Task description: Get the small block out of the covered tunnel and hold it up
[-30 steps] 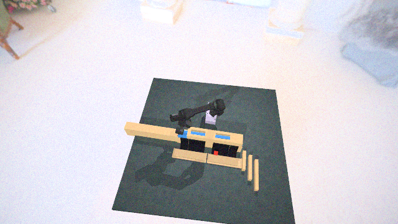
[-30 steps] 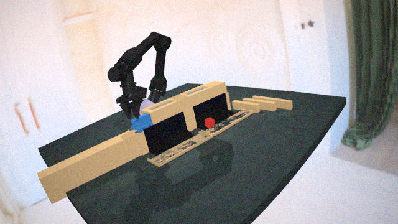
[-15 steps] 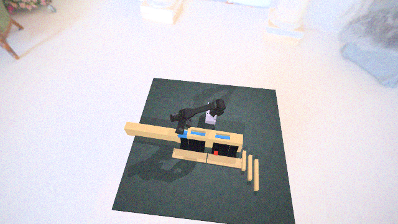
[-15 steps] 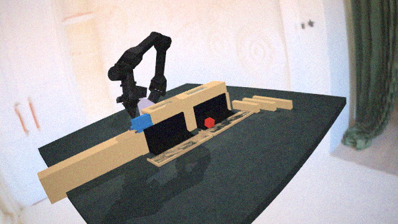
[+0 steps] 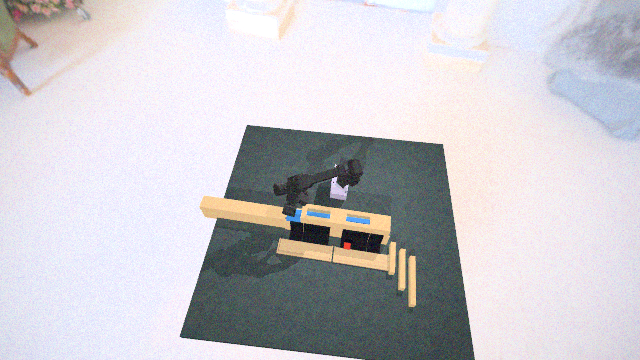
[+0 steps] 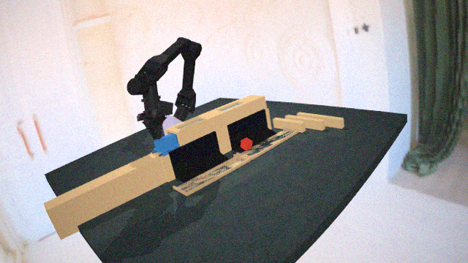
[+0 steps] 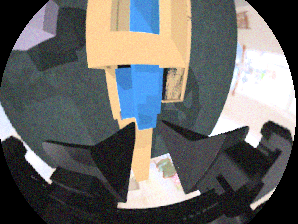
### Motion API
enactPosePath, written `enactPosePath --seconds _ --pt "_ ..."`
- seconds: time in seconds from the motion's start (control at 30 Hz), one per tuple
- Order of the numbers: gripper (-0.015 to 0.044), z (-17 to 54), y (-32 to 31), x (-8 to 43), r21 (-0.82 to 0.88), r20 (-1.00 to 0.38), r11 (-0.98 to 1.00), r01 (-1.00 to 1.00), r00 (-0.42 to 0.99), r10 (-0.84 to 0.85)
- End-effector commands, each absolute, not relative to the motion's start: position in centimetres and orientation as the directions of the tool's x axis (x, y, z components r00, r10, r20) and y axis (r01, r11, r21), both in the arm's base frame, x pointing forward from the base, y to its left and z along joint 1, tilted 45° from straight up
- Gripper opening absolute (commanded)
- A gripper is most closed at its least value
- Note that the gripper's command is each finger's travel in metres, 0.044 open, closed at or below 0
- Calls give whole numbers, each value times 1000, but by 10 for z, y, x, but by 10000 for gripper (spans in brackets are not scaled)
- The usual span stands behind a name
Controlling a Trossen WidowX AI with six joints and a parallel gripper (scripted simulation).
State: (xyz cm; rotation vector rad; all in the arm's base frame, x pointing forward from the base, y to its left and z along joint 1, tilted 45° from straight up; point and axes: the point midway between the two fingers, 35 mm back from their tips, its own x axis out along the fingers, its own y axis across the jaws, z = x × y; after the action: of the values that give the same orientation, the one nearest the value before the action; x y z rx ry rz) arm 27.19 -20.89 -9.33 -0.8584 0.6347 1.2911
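The wooden tunnel (image 5: pixel 336 231) (image 6: pixel 224 142) (image 7: pixel 125 49) has two top slots showing blue inside, and two dark side openings. The blue handle (image 5: pixel 295 216) (image 6: pixel 166 144) (image 7: pixel 140 95) sticks out of its end by the long wooden beam. The red block (image 5: pixel 347 245) (image 6: pixel 246 144) shows low at the front of the dark opening farther from the handle; whether it is still inside the cage I cannot tell. My gripper (image 5: pixel 288 212) (image 6: pixel 158 138) (image 7: pixel 148 124) is open, its fingertips apart close to the handle's outer end. Nothing is seen gripped; exact contact is unclear.
The long wooden beam (image 5: pixel 245 212) (image 6: pixel 104 190) (image 7: pixel 142 162) runs out from the handle end past the table edge. Low wooden-rimmed trays (image 5: pixel 305 251) (image 6: pixel 187 193) lie along the tunnel's front. Three loose rods (image 5: pixel 412 281) lie beyond the tunnel's other end.
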Motion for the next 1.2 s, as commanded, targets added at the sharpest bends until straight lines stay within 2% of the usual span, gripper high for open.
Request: enactPosePath --seconds 0.0,0.27,0.57,1.1,1.17 --pt "236 -90 -212 272 -189 -813 54 -981 187 551" --pt "440 -67 -235 272 -190 -813 54 -980 188 551" --pt "440 -95 -213 271 -191 -812 54 -980 189 552" --pt "20 -94 -213 271 -186 -812 43 -982 178 556" --pt "0 -94 -213 271 -186 -812 43 -982 178 556"
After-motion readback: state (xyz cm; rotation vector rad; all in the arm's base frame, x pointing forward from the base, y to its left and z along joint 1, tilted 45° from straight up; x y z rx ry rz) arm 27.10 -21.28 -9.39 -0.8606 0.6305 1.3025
